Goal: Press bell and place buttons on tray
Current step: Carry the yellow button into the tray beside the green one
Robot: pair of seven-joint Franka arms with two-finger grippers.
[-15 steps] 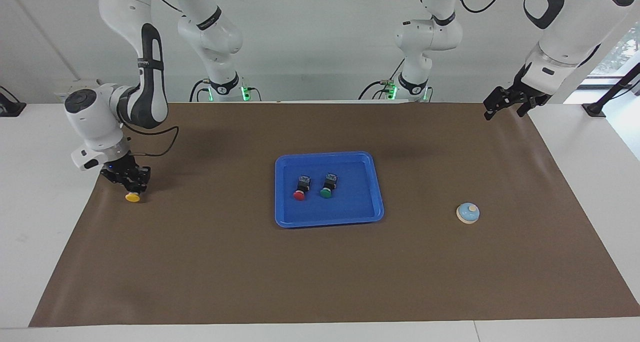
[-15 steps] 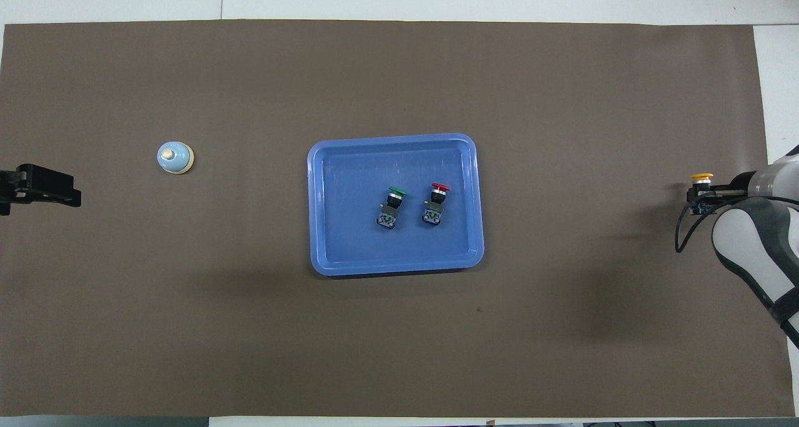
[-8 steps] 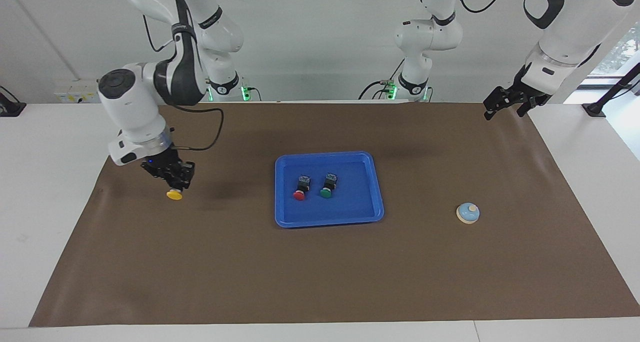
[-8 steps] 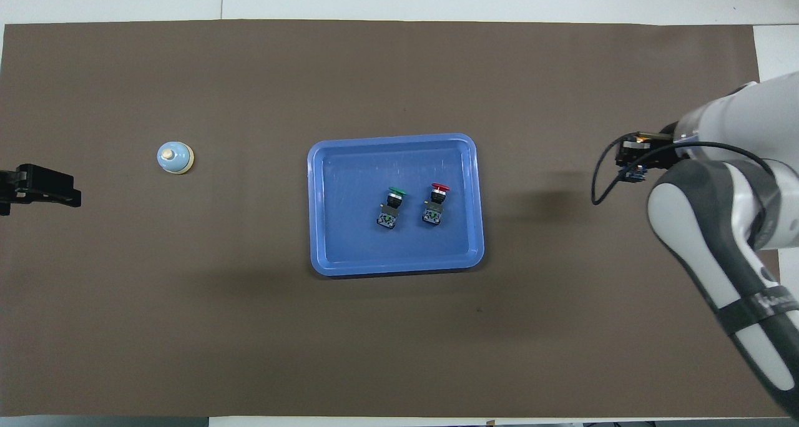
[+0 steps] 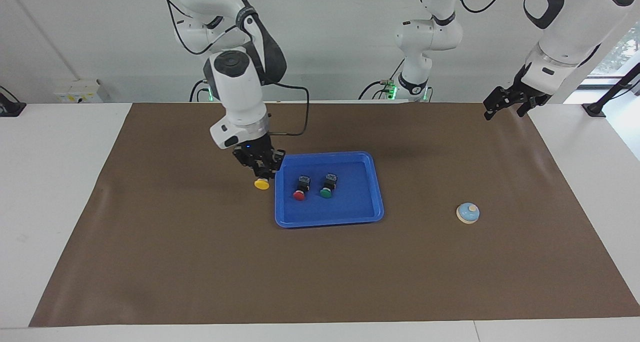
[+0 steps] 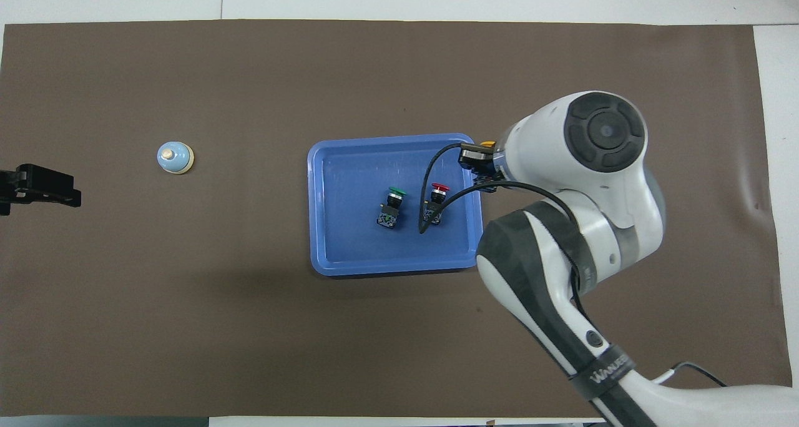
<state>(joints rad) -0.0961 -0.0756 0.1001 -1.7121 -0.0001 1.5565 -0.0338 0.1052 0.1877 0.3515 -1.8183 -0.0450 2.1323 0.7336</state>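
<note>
Right gripper [image 5: 262, 169] carries the yellow button [image 5: 261, 183] just at the tray's [image 5: 330, 221] rim.

In the facing view the right gripper's fingers are clamped on the yellow button's black body, cap hanging downward, in the air over the brown mat [image 5: 200, 262] at about nine o'clock of the blue tray, right by its rim at the right arm's end. Inside the tray lie the red button [image 5: 300, 191] and, at its three o'clock and close by, the green button [image 5: 327, 188], both tipped on their sides with caps pointing away from the robots. In the overhead view the right arm's wrist and its black cable [image 6: 437, 196] cover that edge of the tray and cross the red button. The bell [image 5: 468, 213] sits alone on the mat, well apart at the tray's three o'clock. The left gripper [image 5: 502, 104] waits raised over the mat's side edge at the left arm's end, fingers apart, holding nothing.
</note>
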